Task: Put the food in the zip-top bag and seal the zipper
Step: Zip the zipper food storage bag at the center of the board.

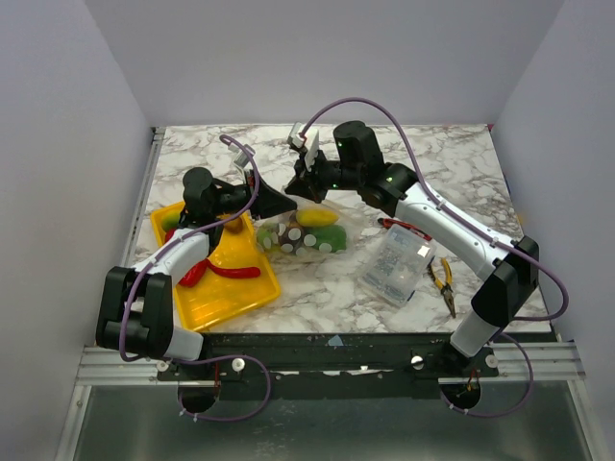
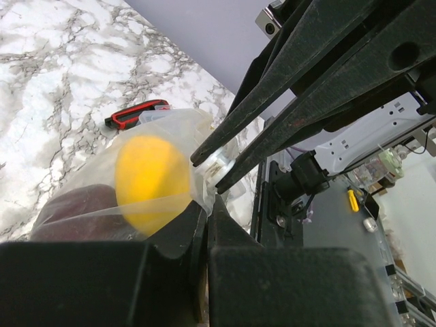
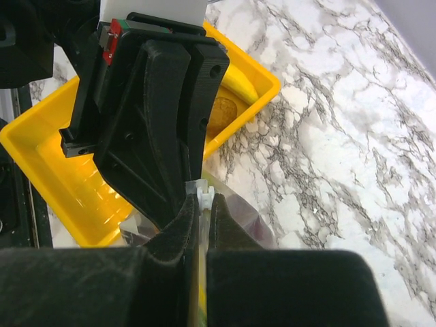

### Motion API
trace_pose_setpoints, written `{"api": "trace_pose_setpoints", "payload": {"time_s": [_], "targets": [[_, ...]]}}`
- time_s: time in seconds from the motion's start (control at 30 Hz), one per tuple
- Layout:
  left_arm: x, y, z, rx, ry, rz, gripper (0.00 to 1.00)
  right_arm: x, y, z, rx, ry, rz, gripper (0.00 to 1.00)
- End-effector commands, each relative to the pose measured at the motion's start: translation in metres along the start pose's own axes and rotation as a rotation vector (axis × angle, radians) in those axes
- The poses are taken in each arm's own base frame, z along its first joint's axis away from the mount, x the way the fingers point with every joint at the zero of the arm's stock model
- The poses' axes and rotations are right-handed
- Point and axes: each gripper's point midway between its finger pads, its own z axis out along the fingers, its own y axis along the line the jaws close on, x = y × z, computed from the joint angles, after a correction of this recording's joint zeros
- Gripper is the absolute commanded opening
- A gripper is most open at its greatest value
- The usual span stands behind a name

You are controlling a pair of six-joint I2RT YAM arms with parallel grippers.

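Marble table (image 1: pixel 461 163) between plain pale walls (image 1: pixel 327 58); left claw (image 2: pixel 208 203) and right claw (image 3: pixel 203 201) pinch the zipper (image 3: pixel 202 192) of the clear bag (image 2: pixel 178 122), beside a yellow tray (image 1: pixel 240 288).

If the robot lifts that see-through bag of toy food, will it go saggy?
Probably saggy: the bag is thin wrinkled film, bulging around the lemon. The round toys inside would likely roll toward its lowest corner.

We see only a sliver of the zipper (image 3: pixel 201 194); the dark red fruit (image 2: pixel 68 210) sits, perhaps half, behind the left gripper (image 2: pixel 207 202).
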Motion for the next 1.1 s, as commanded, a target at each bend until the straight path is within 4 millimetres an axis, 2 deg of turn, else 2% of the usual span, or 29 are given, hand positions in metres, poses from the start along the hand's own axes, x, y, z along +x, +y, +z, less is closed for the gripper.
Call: {"api": "trace_pose_setpoints", "payload": {"time_s": [0.0, 0.1, 0.13, 0.2, 0.27, 0.37, 0.4, 0.63, 1.07], "targets": [[-0.011, -0.012, 0.0, 0.03, -0.013, 0.096, 0.08, -0.009, 0.009, 0.001, -0.037, -0.034, 0.018, 0.0], [-0.012, -0.011, -0.001, 0.015, -0.018, 0.103, 0.26, -0.01, 0.015, 0.001, -0.064, -0.04, 0.029, 0.0], [-0.012, -0.011, -0.001, 0.012, -0.019, 0.104, 0.29, -0.01, 0.016, 0.0, -0.069, -0.041, 0.034, 0.0], [-0.012, -0.011, -0.001, 0.011, -0.018, 0.105, 0.29, -0.01, 0.017, 0.0, -0.078, -0.044, 0.042, 0.0], [-0.012, -0.012, -0.001, 0.012, -0.017, 0.109, 0.23, -0.011, 0.019, 0.0, -0.083, -0.048, 0.048, 0.0], [-0.012, -0.01, -0.001, 0.008, -0.014, 0.106, 0.03, -0.012, 0.019, -0.002, -0.081, -0.05, 0.049, 0.0], [-0.013, -0.01, -0.001, 0.008, -0.016, 0.109, 0.0, -0.011, 0.018, -0.003, -0.075, -0.047, 0.05, 0.0], [-0.021, -0.013, -0.008, 0.033, -0.08, 0.095, 0.0, -0.001, 0.015, -0.015, -0.041, -0.032, 0.077, 0.0], [-0.035, 0.006, -0.03, -0.053, -0.14, 0.07, 0.0, 0.014, 0.008, -0.039, 0.054, -0.012, 0.114, 0.0]]}}
